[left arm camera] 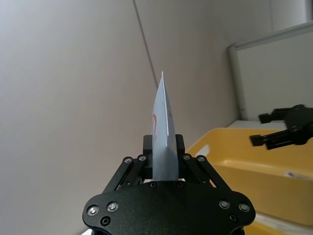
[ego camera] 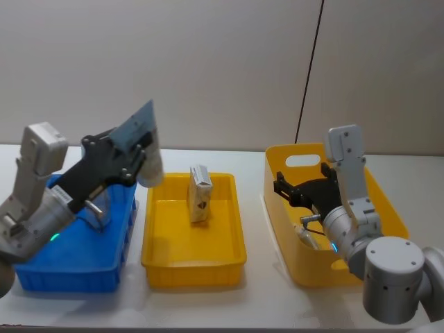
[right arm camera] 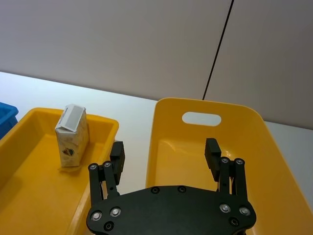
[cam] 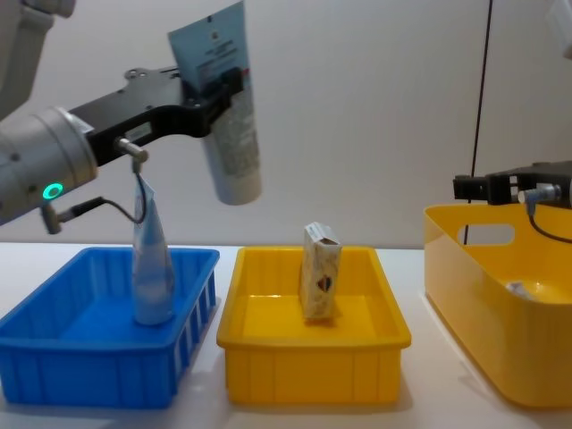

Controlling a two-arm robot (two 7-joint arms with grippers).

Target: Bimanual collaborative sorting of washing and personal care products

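Head view: I see three containers in a row on the tabletop (ego camera: 257,305): blue crate (ego camera: 69,274) on the left, shallow yellow tray (ego camera: 194,263) in the middle, tall yellow tub (ego camera: 305,267) on the right.
Left end effector (ego camera: 135,149): raised above the right edge of the blue crate, fingers pressed onto the pale blue squeeze tube (ego camera: 151,166).
Held tube: pinched near its flat crimped end, which points up. The capped end hangs down and leans toward the tray, clear of every container.
Right end effector (ego camera: 279,184): fingers spread with nothing between them, hovering over the tub with its fingers pointing toward the tray.
Cream carton (ego camera: 200,198): standing upright in the tray, near the back wall, dark diamond logo facing me.
Second tube (cam: 152,277): from the chest camera I see it standing in the blue crate, crimped end up.
Clear bottle (ego camera: 310,238): lying on the tub floor beneath the right arm, partly hidden, so I cannot make out more.
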